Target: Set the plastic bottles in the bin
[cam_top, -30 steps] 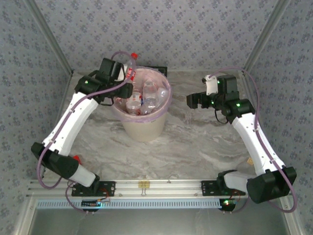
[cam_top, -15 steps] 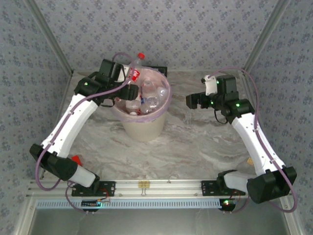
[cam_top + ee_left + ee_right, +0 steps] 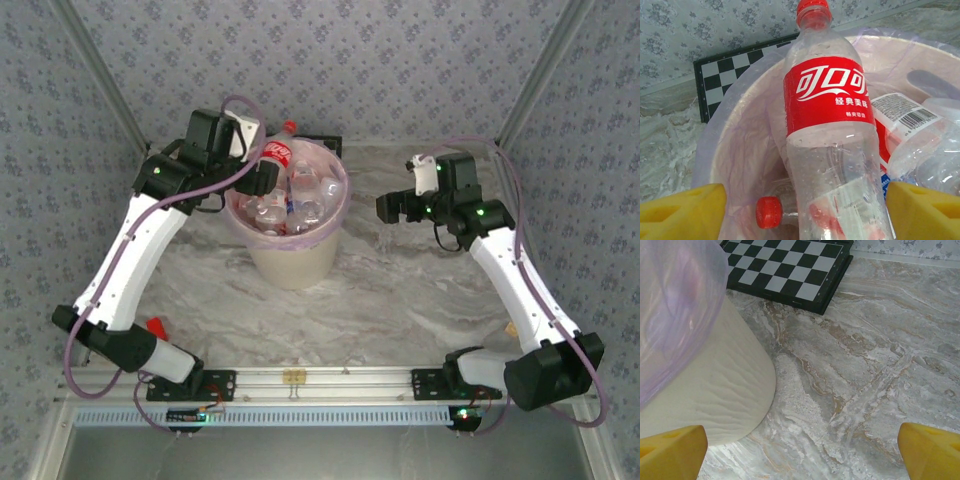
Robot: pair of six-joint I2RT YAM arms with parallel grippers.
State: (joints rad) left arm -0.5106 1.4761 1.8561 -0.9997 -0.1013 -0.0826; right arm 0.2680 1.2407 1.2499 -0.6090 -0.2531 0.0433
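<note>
A red-capped bottle (image 3: 826,105) with a red label leans inside the bin (image 3: 292,262), its cap reaching the far, pink-lined rim and its base among the other bottles (image 3: 308,195) heaped there. The left fingers (image 3: 682,212) stand wide apart on either side of it, not clamped. The right fingers (image 3: 672,447), also spread wide and holding nothing, hover over the marble bench (image 3: 865,365) just beside the bin, near a chessboard (image 3: 785,270).
</note>
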